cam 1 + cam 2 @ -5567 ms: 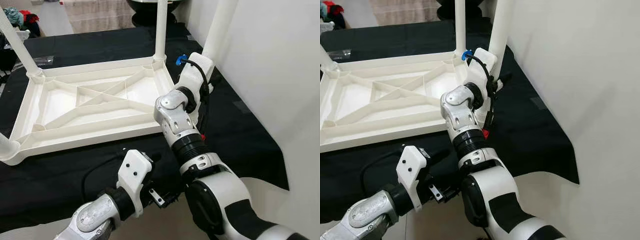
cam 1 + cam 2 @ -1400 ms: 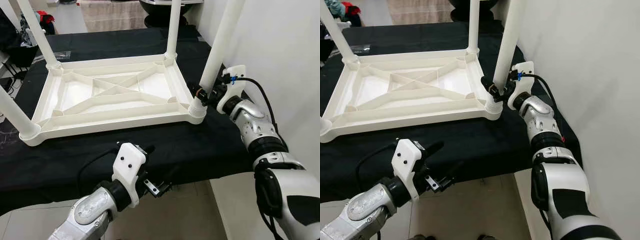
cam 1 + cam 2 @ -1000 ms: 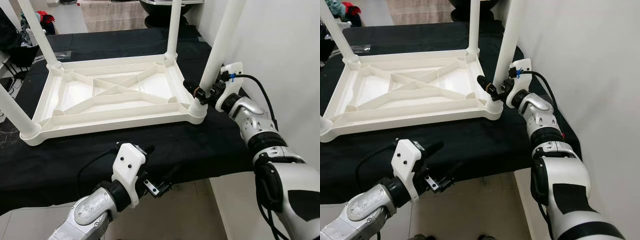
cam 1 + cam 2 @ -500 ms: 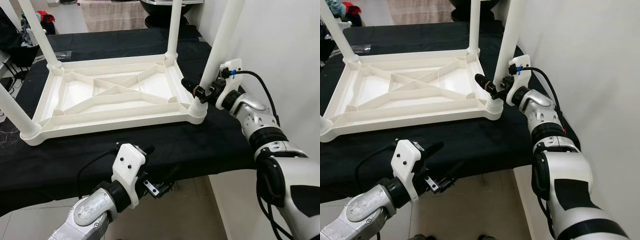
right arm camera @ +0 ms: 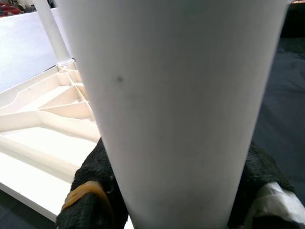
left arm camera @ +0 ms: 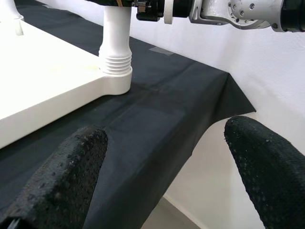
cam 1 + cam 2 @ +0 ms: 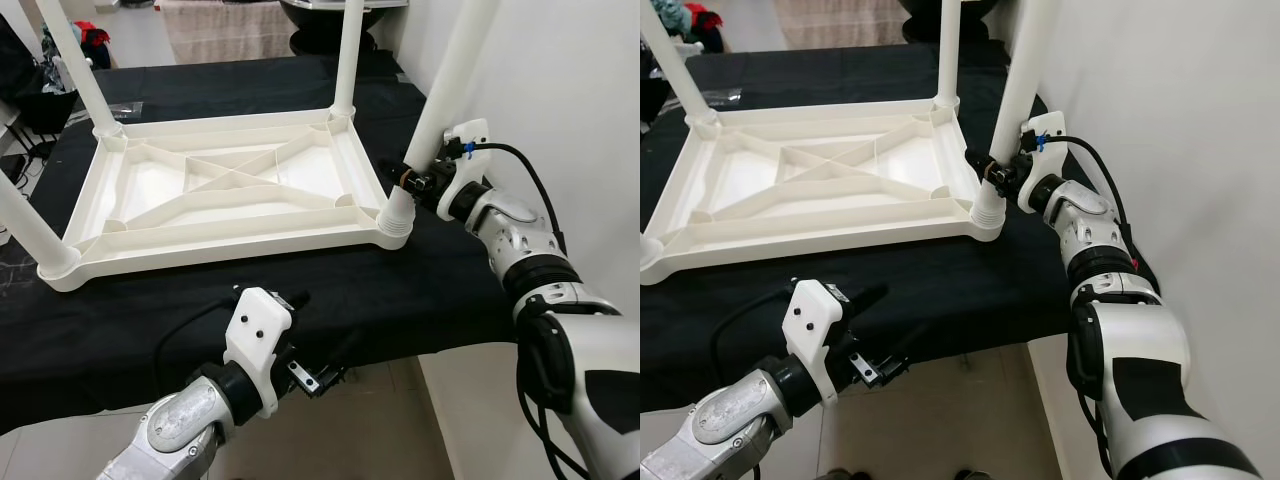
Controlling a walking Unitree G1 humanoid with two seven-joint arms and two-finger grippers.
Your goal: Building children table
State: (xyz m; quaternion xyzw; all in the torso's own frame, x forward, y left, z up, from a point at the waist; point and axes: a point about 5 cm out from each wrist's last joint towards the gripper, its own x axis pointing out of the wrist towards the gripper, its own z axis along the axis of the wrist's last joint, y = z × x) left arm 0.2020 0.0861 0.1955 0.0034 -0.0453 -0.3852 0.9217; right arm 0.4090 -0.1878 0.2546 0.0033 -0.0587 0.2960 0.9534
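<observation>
Gripping the near-right leg [image 7: 440, 95] low down, just above its ribbed threaded collar, the right claw [image 7: 412, 180] has its fingers closed round the smooth white tube. The upturned tabletop [image 7: 215, 195] lies on the black-draped desk [image 7: 420, 300]. Hollow plastic looks light, stiff and slippery, so holding near the socket seems wise. The left claw [image 6: 162, 162] hovers spread wide at the desk edge
</observation>
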